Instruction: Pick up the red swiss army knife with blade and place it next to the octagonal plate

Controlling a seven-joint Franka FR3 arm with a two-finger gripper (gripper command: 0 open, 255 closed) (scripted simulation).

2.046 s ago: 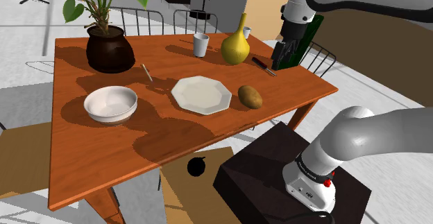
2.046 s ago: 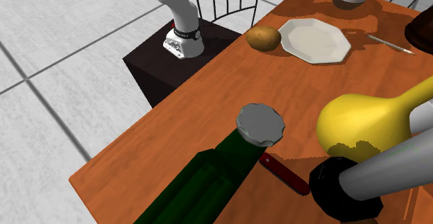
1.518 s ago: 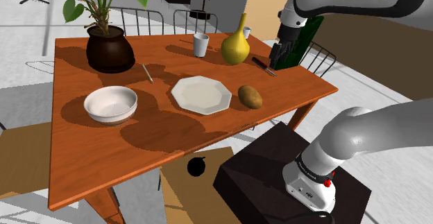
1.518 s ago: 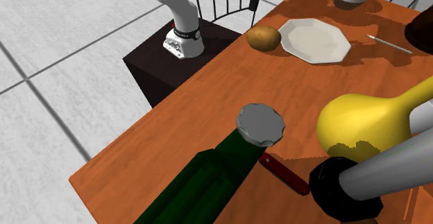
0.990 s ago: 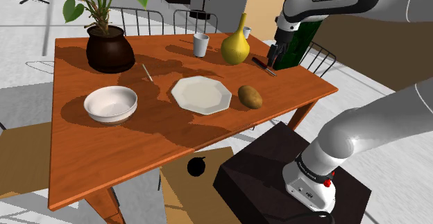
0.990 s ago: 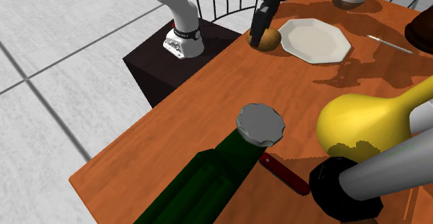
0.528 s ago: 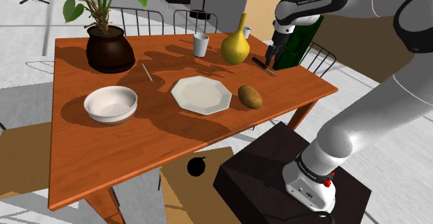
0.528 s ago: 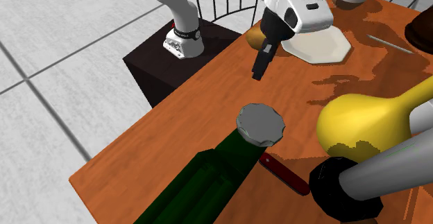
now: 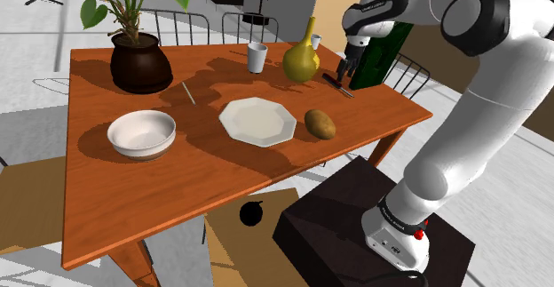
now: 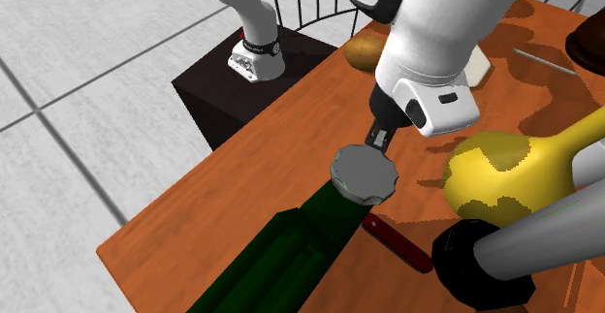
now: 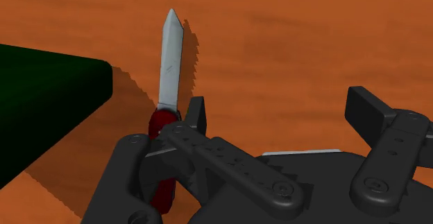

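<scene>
The red swiss army knife (image 11: 161,122) lies flat on the wooden table (image 9: 115,205), its silver blade (image 11: 168,56) unfolded, close beside a dark green bottle (image 11: 48,105). My gripper (image 11: 281,115) hangs open just above it. The knife's handle lies by the outer side of one finger (image 11: 198,117), not between the two. In the shoulder view the gripper (image 9: 343,70) points down over the knife (image 9: 336,83) at the table's far right corner. The white octagonal plate (image 9: 257,121) sits mid-table. In the second exterior view the red handle (image 10: 399,245) shows behind the bottle's grey cap (image 10: 364,172).
A yellow gourd vase (image 9: 301,59) stands close to the knife, and the tall green bottle (image 9: 383,52) is right behind the gripper. A potato (image 9: 320,123) lies at the plate's right, a white bowl (image 9: 142,132) at its left. A plant pot (image 9: 140,63), a cup (image 9: 257,57) and a thin stick (image 9: 188,92) stand further back.
The arm has swung out over the table's far right corner and the open gripper has come down beside the bottle, above the knife. The knife and the other things have not moved.
</scene>
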